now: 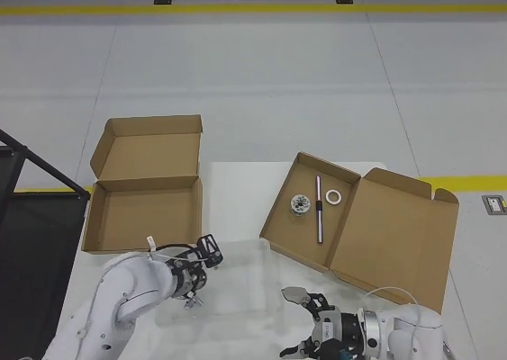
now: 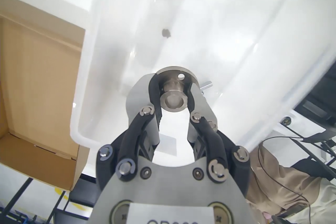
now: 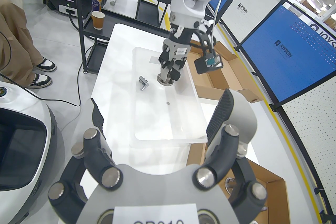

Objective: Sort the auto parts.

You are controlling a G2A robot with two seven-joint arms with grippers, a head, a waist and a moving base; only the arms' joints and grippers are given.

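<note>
My left gripper (image 2: 173,83) is shut on a flanged metal bushing (image 2: 173,101), above the clear plastic tray (image 2: 110,25). From the right wrist view, that gripper (image 3: 166,78) points down at a slant with the bushing (image 3: 164,82) above the tray floor (image 3: 157,120). A small metal bracket (image 3: 143,83) lies in the tray. My right gripper (image 3: 161,114) hangs open and holds nothing, at the tray's near right end (image 1: 291,322). In the top view the left gripper (image 1: 193,295) is over the tray's left part.
An open cardboard box (image 1: 145,216) stands bare at the left. Another open box (image 1: 397,234) at the right holds a bearing (image 1: 300,206), a thin rod (image 1: 320,214) and a white ring (image 1: 332,194). A black rack (image 1: 1,234) borders the table's left side.
</note>
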